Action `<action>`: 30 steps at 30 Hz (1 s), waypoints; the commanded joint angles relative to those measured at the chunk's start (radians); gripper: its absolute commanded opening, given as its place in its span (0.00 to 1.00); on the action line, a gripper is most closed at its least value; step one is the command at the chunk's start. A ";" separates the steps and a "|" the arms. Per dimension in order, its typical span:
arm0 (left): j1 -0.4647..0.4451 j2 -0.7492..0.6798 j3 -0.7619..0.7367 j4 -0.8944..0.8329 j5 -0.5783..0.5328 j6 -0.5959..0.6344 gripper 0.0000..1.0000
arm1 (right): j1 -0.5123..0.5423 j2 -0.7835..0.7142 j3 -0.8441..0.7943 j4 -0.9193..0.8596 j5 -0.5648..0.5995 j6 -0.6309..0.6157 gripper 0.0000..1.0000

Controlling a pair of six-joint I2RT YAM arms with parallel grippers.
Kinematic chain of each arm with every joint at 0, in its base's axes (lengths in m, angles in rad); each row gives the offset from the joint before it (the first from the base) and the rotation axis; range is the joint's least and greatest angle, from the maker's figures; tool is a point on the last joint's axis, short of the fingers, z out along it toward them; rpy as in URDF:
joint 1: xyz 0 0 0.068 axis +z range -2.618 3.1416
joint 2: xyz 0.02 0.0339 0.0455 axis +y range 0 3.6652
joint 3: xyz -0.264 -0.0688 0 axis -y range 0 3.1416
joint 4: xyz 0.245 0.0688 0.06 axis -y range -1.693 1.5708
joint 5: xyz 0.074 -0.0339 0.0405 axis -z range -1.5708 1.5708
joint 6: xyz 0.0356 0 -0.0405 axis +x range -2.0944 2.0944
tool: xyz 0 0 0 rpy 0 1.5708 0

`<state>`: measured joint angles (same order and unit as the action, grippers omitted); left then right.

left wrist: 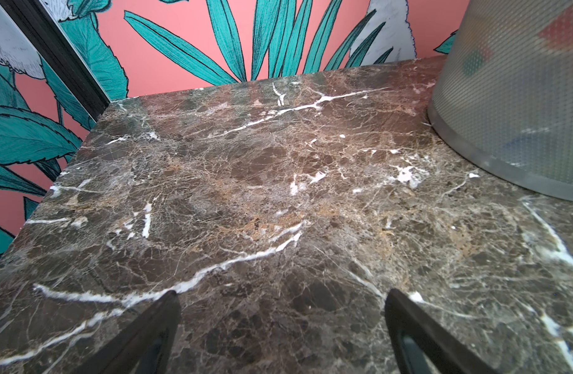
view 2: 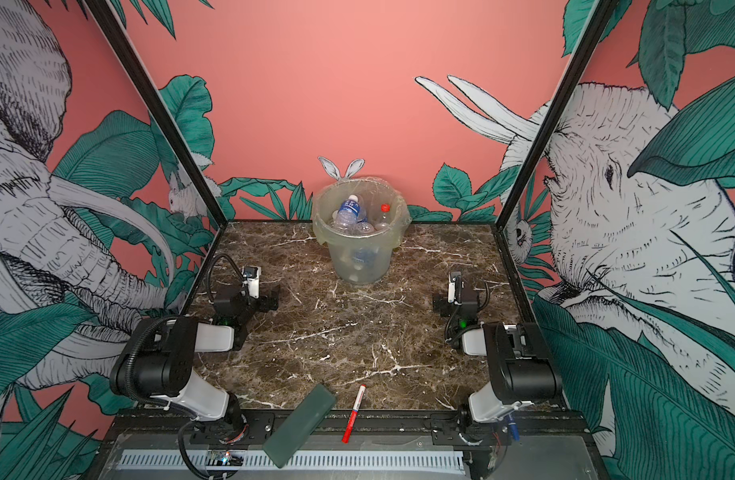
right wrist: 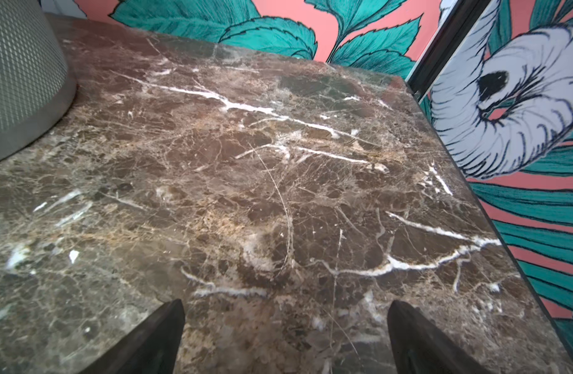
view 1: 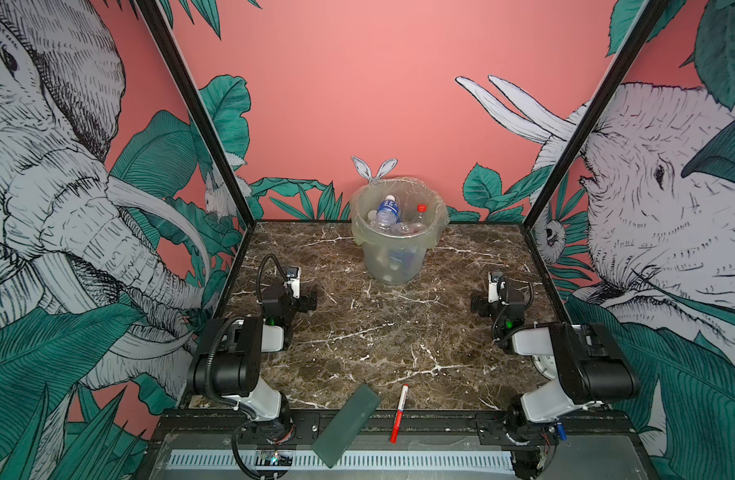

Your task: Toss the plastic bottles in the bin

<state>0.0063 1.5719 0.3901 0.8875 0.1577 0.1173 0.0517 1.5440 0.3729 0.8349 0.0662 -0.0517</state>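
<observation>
Brown marble worktop (view 1: 378, 340) carries everything. Farthest from the bin (view 1: 393, 262), at the near edge, lie a dark green slab (view 1: 347, 424) and a marker pen (view 1: 400, 411). Nearer the bin, one on each side of it, the left tool (left wrist: 282, 298) and right tool (right wrist: 285, 306) sit low with jaws apart, holding nothing. Plastic bottles (view 1: 388, 212) are piled inside the bin.

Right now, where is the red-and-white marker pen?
In both top views the marker pen lies across the near edge of the table, about midway along it, just right of the dark green slab and far from the bin.
</observation>
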 commanded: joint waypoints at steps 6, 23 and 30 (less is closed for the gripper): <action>-0.005 -0.016 0.013 0.005 -0.003 0.017 1.00 | -0.003 0.001 0.006 0.095 0.034 0.028 0.99; -0.004 -0.016 0.012 0.005 -0.001 0.016 1.00 | -0.004 0.002 0.009 0.091 0.023 0.027 0.99; -0.004 -0.015 0.014 0.004 -0.001 0.017 1.00 | -0.004 0.001 0.005 0.094 0.027 0.029 0.99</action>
<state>0.0063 1.5719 0.3901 0.8875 0.1574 0.1173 0.0513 1.5440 0.3714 0.8902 0.0761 -0.0296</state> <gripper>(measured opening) 0.995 0.990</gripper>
